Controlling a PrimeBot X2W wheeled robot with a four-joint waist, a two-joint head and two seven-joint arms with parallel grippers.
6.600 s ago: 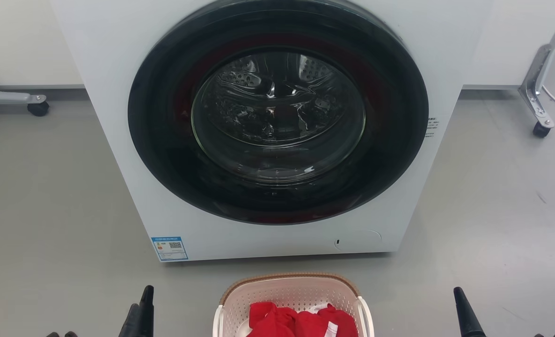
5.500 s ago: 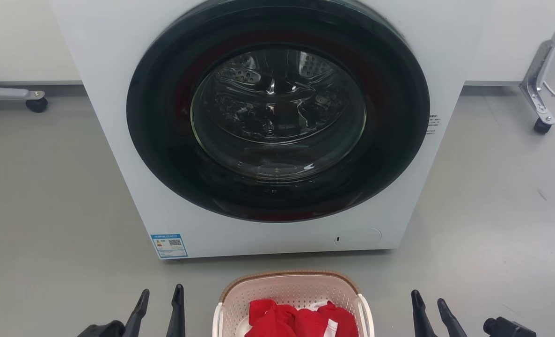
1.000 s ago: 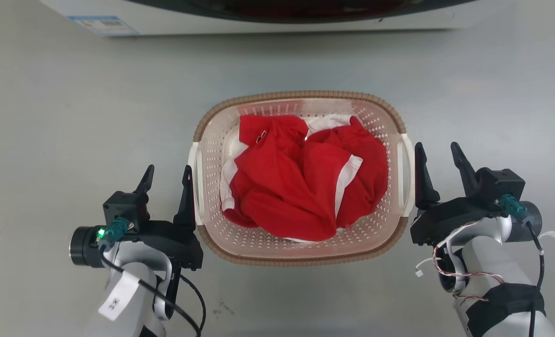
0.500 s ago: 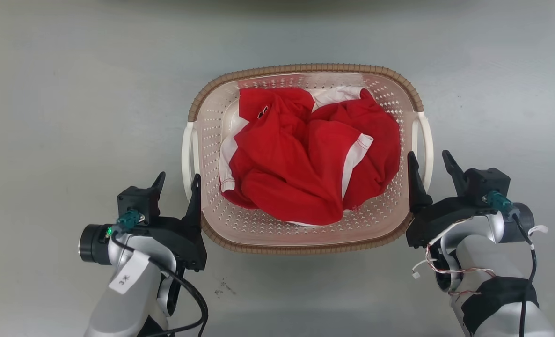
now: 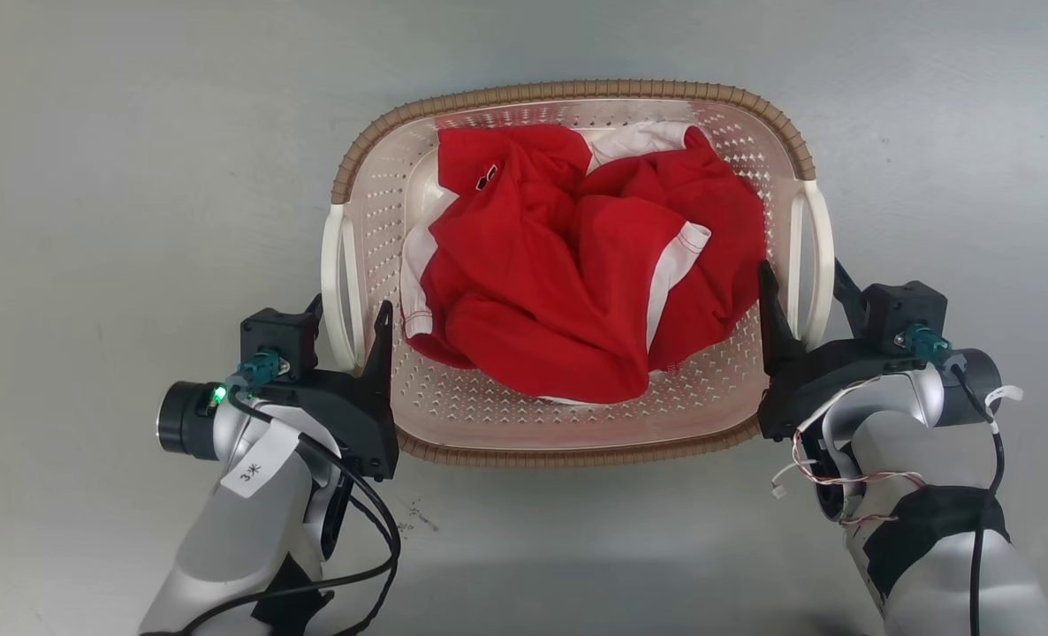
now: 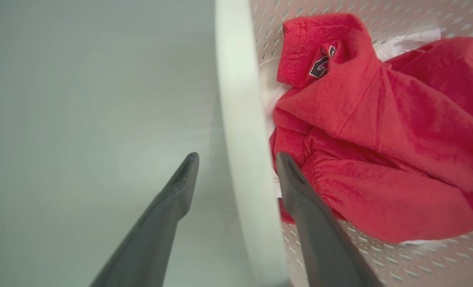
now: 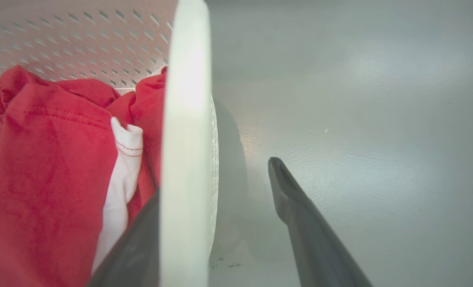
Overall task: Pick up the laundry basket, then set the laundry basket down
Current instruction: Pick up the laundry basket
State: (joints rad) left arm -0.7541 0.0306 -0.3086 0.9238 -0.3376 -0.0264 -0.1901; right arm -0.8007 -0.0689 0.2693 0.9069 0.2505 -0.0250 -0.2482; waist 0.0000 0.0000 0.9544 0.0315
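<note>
- Where the left arm (image 5: 241, 530) and the right arm (image 5: 939, 574) come in from the near side, the left gripper (image 5: 352, 305) and the right gripper (image 5: 798, 269) sit at the two short ends of the laundry basket (image 5: 577, 88).
- The left jaws are spread and straddle the white left handle (image 5: 334, 274). One finger is outside, over the floor (image 5: 91, 177), and the other is inside the basket wall. In the left wrist view the outer finger stands apart from the handle and the inner one is just beside it.
- The right jaws are spread too, astride the white right handle (image 5: 820, 256). In the right wrist view the inner finger is partly hidden behind the handle and the outer one is clear of it.
- The basket lies between the two grippers, long sides running left to right. It seems to rest on the grey floor, though its base cannot be seen from above.
- A crumpled red garment (image 5: 568, 291) with white trim covers most of the inside.
- Some white cloth (image 5: 639, 137) shows behind it, toward the far wall.
- The tan woven-look rim curves along the far side.
</note>
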